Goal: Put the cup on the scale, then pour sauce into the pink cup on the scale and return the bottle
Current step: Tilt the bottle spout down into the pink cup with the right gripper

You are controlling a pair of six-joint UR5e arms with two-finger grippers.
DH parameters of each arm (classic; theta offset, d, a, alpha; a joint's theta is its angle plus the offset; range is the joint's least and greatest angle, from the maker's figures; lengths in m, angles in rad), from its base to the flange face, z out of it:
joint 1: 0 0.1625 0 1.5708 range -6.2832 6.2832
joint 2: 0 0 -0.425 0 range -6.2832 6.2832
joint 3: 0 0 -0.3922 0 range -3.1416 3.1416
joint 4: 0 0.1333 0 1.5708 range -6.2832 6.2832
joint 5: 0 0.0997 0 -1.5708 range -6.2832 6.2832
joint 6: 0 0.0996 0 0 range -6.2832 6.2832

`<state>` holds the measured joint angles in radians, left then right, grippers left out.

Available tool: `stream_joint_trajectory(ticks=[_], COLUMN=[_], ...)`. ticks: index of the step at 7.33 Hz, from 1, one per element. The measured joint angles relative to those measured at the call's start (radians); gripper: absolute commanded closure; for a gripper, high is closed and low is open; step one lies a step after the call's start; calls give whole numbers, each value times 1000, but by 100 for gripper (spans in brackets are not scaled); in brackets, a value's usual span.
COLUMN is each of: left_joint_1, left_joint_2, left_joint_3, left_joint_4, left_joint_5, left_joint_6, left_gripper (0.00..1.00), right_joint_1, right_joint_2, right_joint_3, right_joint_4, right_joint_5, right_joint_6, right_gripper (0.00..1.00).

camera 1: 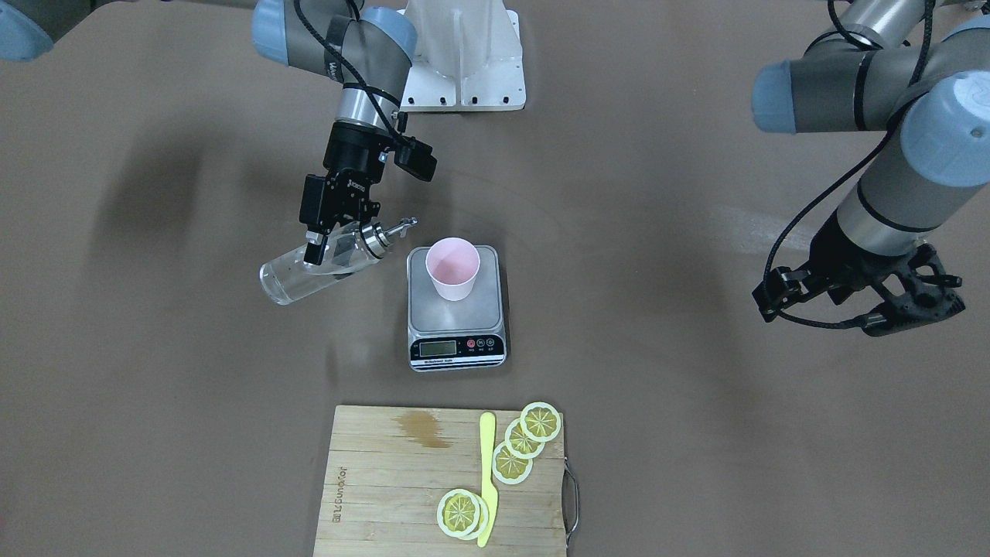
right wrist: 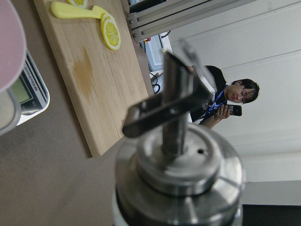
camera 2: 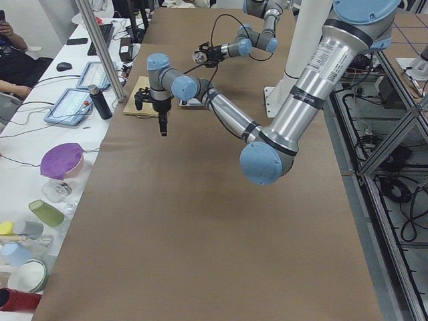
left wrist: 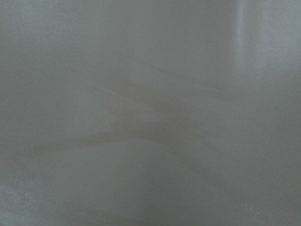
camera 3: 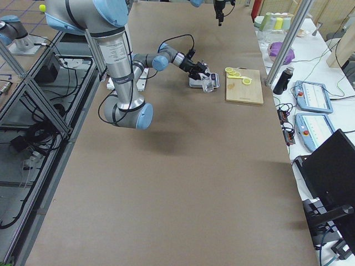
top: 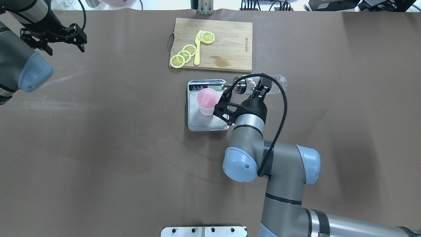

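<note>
On the brushed-steel platform of the digital scale (camera 1: pixel 456 309), at the end away from its black display strip, stands the pale pink cup (camera 1: pixel 452 267), upright, tapered and without a handle. Just beside the scale, the right pincer (camera 1: pixel 329 249) is clamped around the small clear glass bottle (camera 1: pixel 309 272). The bottle hangs tilted almost onto its side above the worktop (camera 1: pixel 155 348). Its shiny silver pourer is aimed toward the cup, with the spout tip short of the rim. Colourless sauce (camera 1: pixel 286 285) shows through the glass. The left pincer (camera 1: pixel 916 298) hovers well apart, wide open.
</note>
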<state>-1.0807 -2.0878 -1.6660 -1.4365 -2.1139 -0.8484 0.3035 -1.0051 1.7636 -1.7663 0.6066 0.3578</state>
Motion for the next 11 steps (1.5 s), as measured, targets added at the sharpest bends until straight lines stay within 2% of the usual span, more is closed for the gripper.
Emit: stream_joint_trajectory(ticks=[4, 11], left_joint_1=[-4, -13], left_joint_2=[2, 3], left_joint_3=[40, 97], left_joint_4=[-39, -98], left_joint_5=[2, 2], left_joint_6=[10, 17], left_gripper=[1, 1], right_joint_1=[-2, -12], right_joint_2=[48, 54], right_joint_3=[-106, -142], right_joint_4=[-17, -16], right_joint_5=[-73, -219], right_joint_6=[-12, -100], right_gripper=[100, 100])
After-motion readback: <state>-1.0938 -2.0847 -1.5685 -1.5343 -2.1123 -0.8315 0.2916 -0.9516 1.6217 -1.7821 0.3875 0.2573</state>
